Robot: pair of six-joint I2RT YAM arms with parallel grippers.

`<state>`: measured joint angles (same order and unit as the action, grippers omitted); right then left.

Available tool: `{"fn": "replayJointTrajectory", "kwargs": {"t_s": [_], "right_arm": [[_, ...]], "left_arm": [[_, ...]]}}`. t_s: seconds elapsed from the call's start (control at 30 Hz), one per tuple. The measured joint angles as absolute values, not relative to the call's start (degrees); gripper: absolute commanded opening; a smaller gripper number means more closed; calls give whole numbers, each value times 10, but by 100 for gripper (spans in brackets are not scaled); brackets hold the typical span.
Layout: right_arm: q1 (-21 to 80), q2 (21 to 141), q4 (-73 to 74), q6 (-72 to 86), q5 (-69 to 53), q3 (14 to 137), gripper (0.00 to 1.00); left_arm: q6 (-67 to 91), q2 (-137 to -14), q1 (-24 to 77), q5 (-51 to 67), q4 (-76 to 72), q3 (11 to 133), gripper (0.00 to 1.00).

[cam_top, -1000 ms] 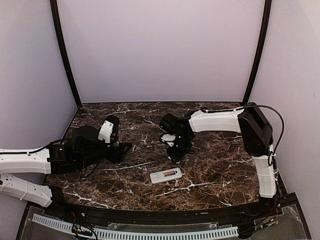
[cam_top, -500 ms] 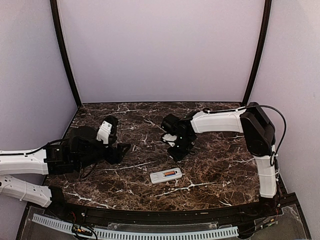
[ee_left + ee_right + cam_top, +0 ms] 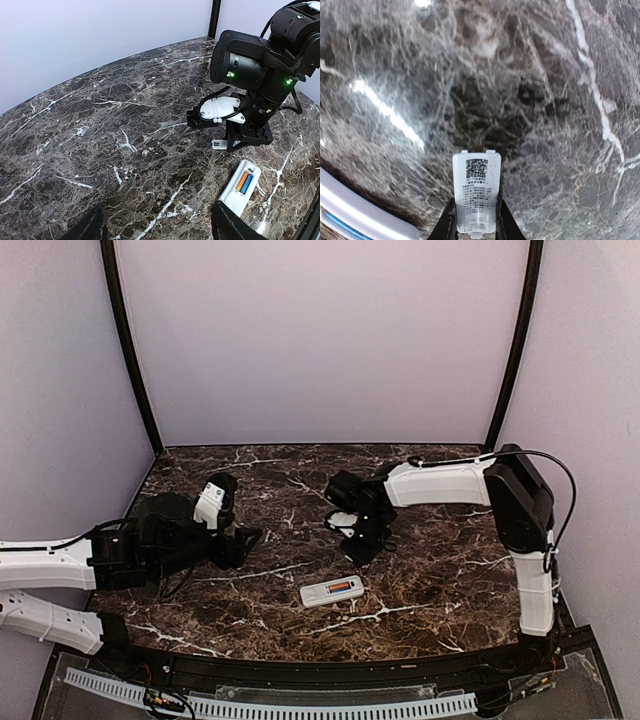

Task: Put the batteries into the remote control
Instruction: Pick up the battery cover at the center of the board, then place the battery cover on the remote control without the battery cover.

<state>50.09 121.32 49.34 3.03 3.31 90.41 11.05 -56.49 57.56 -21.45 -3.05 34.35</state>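
The white remote control (image 3: 332, 591) lies bay-up on the marble table, near the front centre. Two batteries (image 3: 342, 587), one orange and one blue, sit side by side in its bay; the left wrist view shows them too (image 3: 244, 182). My right gripper (image 3: 362, 552) hovers just behind the remote, shut on the small flat white cover piece (image 3: 476, 192), which has a QR label. The remote's edge shows at the lower left of the right wrist view (image 3: 365, 212). My left gripper (image 3: 250, 537) is open and empty, left of the remote (image 3: 235, 192).
The dark marble table (image 3: 430, 570) has pale walls at the back and sides. A black rail with a white perforated strip (image 3: 300, 706) runs along the near edge. A black cable loops over the right arm (image 3: 560, 490).
My right gripper, with the cover piece in it, has shifted slightly right and toward the front. The left arm has barely moved. The remote has not moved.
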Motion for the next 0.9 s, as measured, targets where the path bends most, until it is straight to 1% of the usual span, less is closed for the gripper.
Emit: {"fn": "replayJointTrajectory", "kwargs": {"t_s": [0.1,0.23,0.3,0.4,0.53,0.63,0.73,0.9], "right_arm": [[501,1199,517,6,39,891,11],[501,1171,543,-38,48,882,11],[501,1151,551,-62,50,881,11],[501,1122,558,-102,50,881,12],[501,1090,554,-149,36,866,15],[505,1062,545,-189,15,832,15],[527,1033,537,-246,7,794,14],[581,1027,536,-319,3,785,14]], "left_arm": [[107,-572,580,-206,-31,343,70],[77,-612,585,-152,-39,345,79],[53,-644,587,-104,-43,350,81],[14,-721,594,-20,-41,373,82],[-19,-782,599,33,-44,385,81],[-27,-787,599,44,-67,379,81],[-12,-786,599,39,-135,351,79],[24,-785,599,-18,-208,288,76]]}}
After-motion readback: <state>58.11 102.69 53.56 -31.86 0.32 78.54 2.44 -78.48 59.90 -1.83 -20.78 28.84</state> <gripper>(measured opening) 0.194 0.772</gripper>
